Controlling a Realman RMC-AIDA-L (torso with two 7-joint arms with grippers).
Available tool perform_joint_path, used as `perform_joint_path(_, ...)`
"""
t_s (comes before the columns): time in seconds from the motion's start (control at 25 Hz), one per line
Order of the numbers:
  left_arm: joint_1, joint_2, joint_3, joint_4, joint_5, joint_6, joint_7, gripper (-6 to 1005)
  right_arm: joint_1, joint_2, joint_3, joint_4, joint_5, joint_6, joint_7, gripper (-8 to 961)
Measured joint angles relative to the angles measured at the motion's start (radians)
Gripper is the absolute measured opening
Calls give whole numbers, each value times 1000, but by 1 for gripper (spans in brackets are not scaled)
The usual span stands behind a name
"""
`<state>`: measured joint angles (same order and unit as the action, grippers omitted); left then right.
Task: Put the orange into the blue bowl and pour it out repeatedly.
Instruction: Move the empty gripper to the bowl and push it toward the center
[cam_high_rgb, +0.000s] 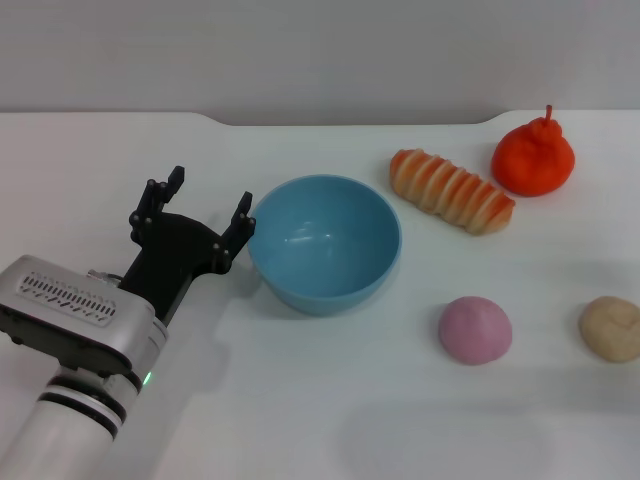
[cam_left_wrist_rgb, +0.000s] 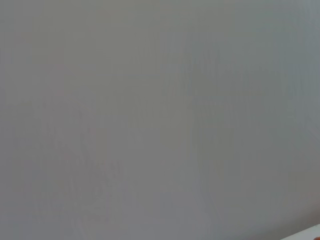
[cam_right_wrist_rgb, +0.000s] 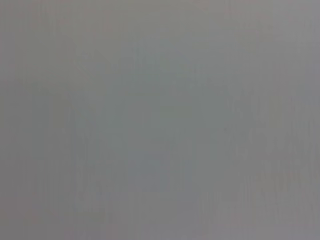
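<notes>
Left jaws (cam_high_rgb: 208, 213) gape wide, empty, just beside the blue bowl (cam_high_rgb: 325, 243) at its nine o'clock. The orange (cam_high_rgb: 534, 158) lies well apart on the tabletop (cam_high_rgb: 330, 420), toward two o'clock.

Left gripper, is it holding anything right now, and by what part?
Nothing. The left gripper is open beside the blue bowl, with nothing between its fingers.

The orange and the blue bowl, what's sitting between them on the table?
In the head view, the striped bread loaf lies slantwise between the blue bowl and the orange, apart from both. The open left gripper sits at the bowl's opposite side.
</notes>
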<state>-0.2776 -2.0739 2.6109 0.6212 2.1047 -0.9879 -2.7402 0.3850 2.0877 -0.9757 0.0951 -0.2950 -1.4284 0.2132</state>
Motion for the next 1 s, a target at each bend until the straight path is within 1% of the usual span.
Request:
perform_joint_path(0.44,0,0,0,1,-4,-5,-6,800,-1,0,0,0,6,0,0,735)
perform_joint_path(0.52,0,0,0,3,-3,-29,-8,800,-1,0,0,0,6,0,0,735)
perform_joint_path(0.64,3,1,-4,22,-2,-114,-10,799,-1,0,0,0,7,0,0,734)
perform_joint_path(0.68,5,6,-9,40,-1,-145,-10,799,-2,0,0,0,7,0,0,734)
perform_joint_path(0.76,3,17,-27,82,1,-161,-10,798,-3,0,1,0,7,0,0,734)
perform_joint_path(0.84,0,33,-61,135,4,-114,-10,798,-3,0,2,1,7,2,0,734)
perform_joint_path(0.92,-2,62,-121,230,21,38,-10,797,-3,0,2,1,7,2,0,734)
perform_joint_path(0.96,-2,73,-144,265,30,101,-10,797,-3,0,2,1,7,3,0,734)
perform_joint_path(1.0,0,84,-178,307,47,192,-10,797,-3,0,2,1,7,4,0,734)
